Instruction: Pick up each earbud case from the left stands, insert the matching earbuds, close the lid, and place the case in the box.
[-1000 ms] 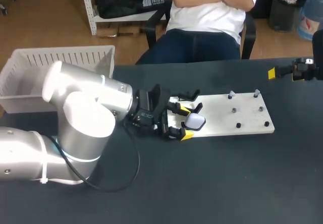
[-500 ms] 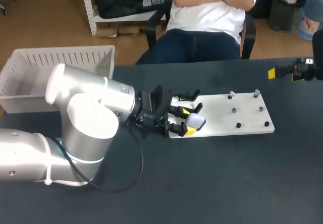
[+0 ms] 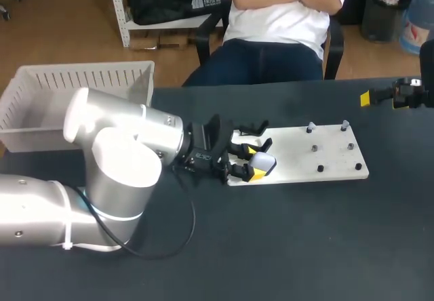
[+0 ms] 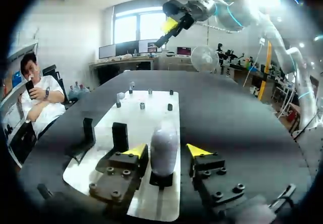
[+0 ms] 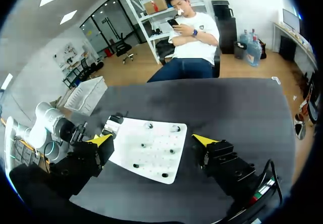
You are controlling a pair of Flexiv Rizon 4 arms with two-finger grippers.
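Just right of centre in the head view, on the left end of the white board (image 3: 319,153): one pale earbud case (image 3: 264,165), upright in a black stand. Long axis vertical, rounded top upward. From the left wrist, reads as a tall oval (image 4: 164,144) with its foot sunk in the stand (image 4: 162,179)

Flanked by the left gripper (image 3: 253,163) (image 4: 167,151), yellow tips apart, one on each side of the case at about mid-height. One tip close against the case, the other with a clear gap, so not clamped on it. Enters from the lower left of the frame: fat silver elbow at the left middle, wrist level and low over the bench (image 3: 285,233), fingers pointing right along the board. A second black stand (image 4: 119,134) just beside one finger

At the upper right edge of the frame, over the far right part of the bench: the right gripper (image 3: 383,95), pointing left, well apart from the board. From its own wrist (image 5: 152,140), tips spread wide, looking down on the board from above

On the board's right half, small pegs (image 3: 314,148) in rows. In the upper left of the frame, a white slatted box (image 3: 41,108) on the bench's far left corner, well apart from the case
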